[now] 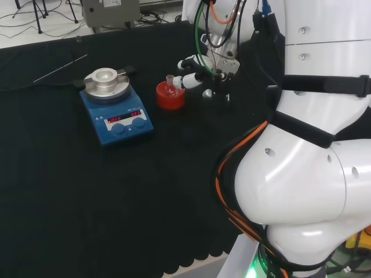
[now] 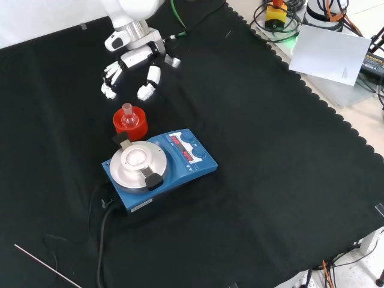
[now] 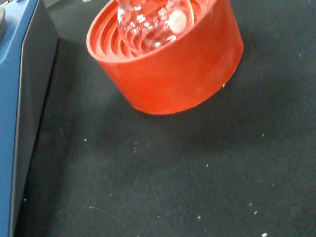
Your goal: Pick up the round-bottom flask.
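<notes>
Flask (image 2: 127, 116) sits upright in a red ribbed stand (image 2: 130, 123) on the black cloth (image 2: 270, 180), neck up, clear glass bulb down in the stand's rings. Wrist view, close up: flask bulb (image 3: 150, 22) nested in the stand (image 3: 170, 64), blue side of the hotplate (image 3: 22, 98) just beside it, bare cloth (image 3: 173, 182) in front.

Front view, near to far: thin metal rod (image 2: 45, 268) lying at the near left edge, then a blue hotplate (image 2: 157, 165) with a round silver top and a black cable (image 2: 102, 240) trailing off it, then the stand touching or just behind the hotplate's far corner, can't tell which. Past that, the hand (image 2: 133, 69) hangs above the cloth, fingers spread and relaxed, pointing down, holding nothing, clear gap to the flask.

Head view: hand (image 1: 200, 72) just right of the flask (image 1: 170, 84), fingertips near the neck but not touching. Stand (image 1: 170, 97) right of the hotplate (image 1: 116, 110).
</notes>
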`<state>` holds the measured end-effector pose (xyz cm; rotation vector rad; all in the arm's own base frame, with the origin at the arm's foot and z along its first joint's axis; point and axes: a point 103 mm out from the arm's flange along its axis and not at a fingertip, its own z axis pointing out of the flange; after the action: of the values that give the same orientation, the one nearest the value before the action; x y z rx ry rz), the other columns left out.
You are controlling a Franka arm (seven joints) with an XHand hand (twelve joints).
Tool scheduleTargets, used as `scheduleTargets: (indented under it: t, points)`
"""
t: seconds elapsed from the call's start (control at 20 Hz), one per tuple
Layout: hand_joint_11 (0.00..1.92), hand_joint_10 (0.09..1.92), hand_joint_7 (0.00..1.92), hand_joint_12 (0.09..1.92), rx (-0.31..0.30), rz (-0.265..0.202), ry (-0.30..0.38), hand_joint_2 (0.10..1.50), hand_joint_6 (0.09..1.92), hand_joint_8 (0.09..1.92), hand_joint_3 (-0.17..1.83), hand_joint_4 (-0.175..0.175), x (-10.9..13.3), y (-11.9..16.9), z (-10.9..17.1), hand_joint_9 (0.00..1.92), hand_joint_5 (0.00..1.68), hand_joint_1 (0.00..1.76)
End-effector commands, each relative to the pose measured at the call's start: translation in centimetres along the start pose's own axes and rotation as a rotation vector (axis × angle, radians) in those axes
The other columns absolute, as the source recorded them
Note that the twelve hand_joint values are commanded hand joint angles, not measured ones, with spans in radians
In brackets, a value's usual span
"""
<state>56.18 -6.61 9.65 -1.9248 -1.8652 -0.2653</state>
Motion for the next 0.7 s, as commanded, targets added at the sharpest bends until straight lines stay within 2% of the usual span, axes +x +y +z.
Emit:
scheduleTargets:
  t: [0.05, 0.2, 0.45, 0.7]
  points:
    - [0.00, 0.69, 0.17, 1.10, 0.006, -0.021, 0.048, 0.76, 0.09, 0.63, 0.54, -0.041, 0.3, 0.4, 1.2, 0.25, 0.51, 0.75]
    - [0.00, 0.69, 0.17, 1.10, 0.019, -0.039, 0.063, 0.76, 0.09, 0.63, 0.55, -0.041, 0.6, 0.8, 1.5, 0.26, 0.51, 0.75]
    - [0.00, 0.68, 0.15, 1.11, 0.003, -0.057, 0.068, 0.75, 0.09, 0.61, 0.55, -0.041, 1.5, 1.2, 2.1, 0.24, 0.49, 0.75]
    - [0.00, 0.68, 0.15, 1.11, -0.012, -0.056, 0.067, 0.75, 0.09, 0.61, 0.55, -0.041, 1.8, 1.5, 2.4, 0.24, 0.49, 0.76]
